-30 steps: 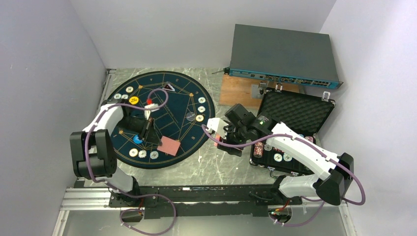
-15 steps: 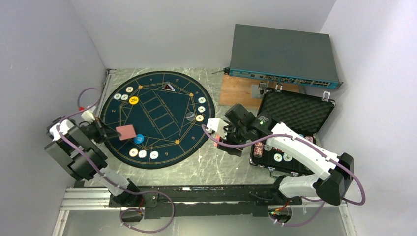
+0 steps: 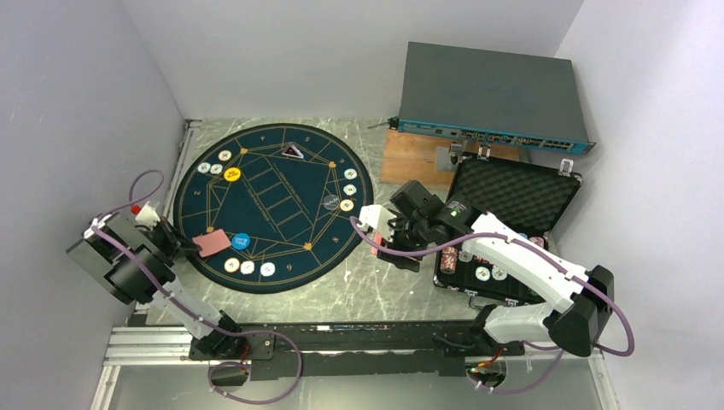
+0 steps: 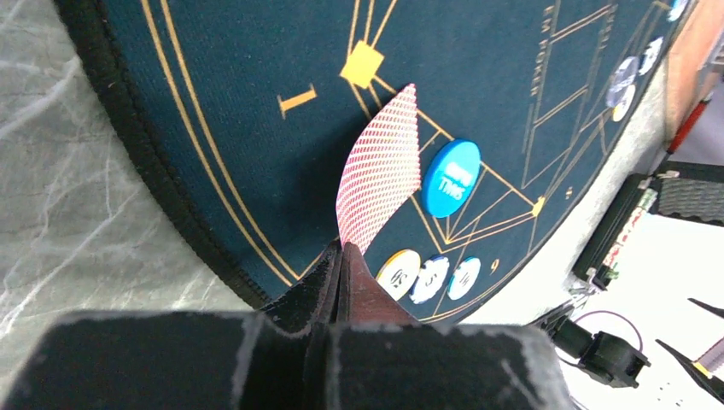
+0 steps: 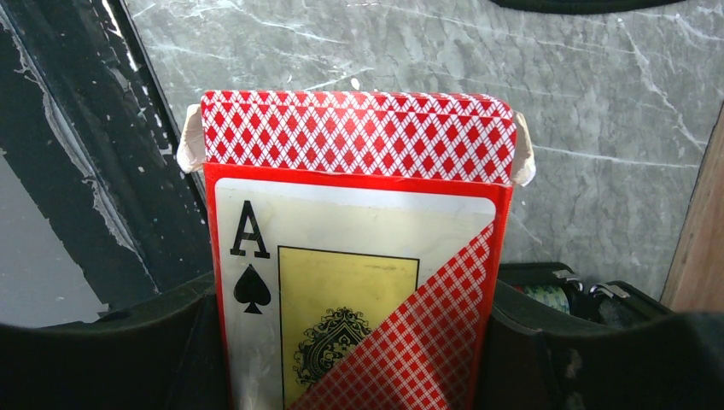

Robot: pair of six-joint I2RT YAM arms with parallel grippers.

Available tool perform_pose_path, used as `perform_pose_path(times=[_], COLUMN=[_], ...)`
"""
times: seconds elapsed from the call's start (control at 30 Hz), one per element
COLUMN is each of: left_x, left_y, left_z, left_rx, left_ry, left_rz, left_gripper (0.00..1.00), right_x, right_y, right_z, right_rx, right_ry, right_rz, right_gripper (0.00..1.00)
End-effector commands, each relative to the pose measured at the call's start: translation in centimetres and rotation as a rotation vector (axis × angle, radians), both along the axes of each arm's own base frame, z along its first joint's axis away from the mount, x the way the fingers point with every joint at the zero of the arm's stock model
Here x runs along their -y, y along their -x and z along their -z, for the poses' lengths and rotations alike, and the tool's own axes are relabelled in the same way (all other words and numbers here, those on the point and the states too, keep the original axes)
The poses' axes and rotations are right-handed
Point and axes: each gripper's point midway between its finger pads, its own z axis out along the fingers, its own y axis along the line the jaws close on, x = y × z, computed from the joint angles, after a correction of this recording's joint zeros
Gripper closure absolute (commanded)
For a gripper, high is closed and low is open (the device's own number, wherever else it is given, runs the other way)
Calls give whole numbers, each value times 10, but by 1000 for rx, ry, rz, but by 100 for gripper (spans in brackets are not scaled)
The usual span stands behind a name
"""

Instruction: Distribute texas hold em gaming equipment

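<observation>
Two arms are engaged, one on each side of the table (image 3: 376,286). In the top view, the left gripper (image 3: 182,243) sits at the near-left rim of the navy mat (image 3: 282,162). It is clamped on a single red-backed playing card (image 3: 212,243) that reaches in over the mat, just beside the blue disc (image 3: 241,241). A row of poker chips (image 3: 248,267) lies near the mat's near rim, and the yellow disc (image 3: 232,174) lies well apart at the far left. The right gripper (image 3: 388,246) hangs between the mat and the open black case (image 3: 521,196). In the left wrist view, the jaws are pinched fully together on one end of the card, which bows upward from the grip. Whether its far tip touches the felt cannot be told. In the right wrist view, the fingers stand partly apart, closed on the two long sides of a red card box (image 5: 359,256) with an ace of spades on its face. Its top flap is open, and marbled tabletop shows beyond it. Assessment: a lone card is very light, thin and springy with a slick face. It should be held by one short edge, as it is here, and let go low and flat so it does not flick or skate. The box is light cardboard that would dent under a hard squeeze. It is best held across its width, low down, and kept upright so the open mouth does not spill cards.
</observation>
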Motion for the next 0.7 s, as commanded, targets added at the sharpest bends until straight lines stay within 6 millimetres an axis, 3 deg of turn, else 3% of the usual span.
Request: perform_pose_path(times=[0.0,0.03,0.13,0.23,0.33,0.43,0.53,0.67], left_x=[-8,-8,-14,-22,-23,-15,37,151], left_y=[2,3,7,7,3,-7,-27,-40], left_z=[9,11,13,5,-16,-51,-98,-153], left_rx=[-83,-97,-130,-119,-63,45,258,479], left_ry=[-84,-90,-139,-197,-252,-338,-316,-97], left_rz=[65,76,78,73,90,160,327,563], left_gripper=[100,97,61,38,28,17,12,8], right_x=[-12,-13,-13,-14,-14,-14,-19,-29], right_y=[-7,-8,-9,-9,-8,-8,-7,-7], right_z=[-12,-12,-13,-13,-13,-14,-17,-24], right_rx=[37,37,40,43,43,47,52,59], right_ry=[-66,-66,-67,-69,-75,-84,-117,-172], right_rz=[-13,-16,-14,-16,-18,-18,-24,-39], right_gripper=[100,100,100,100,100,100,100,100])
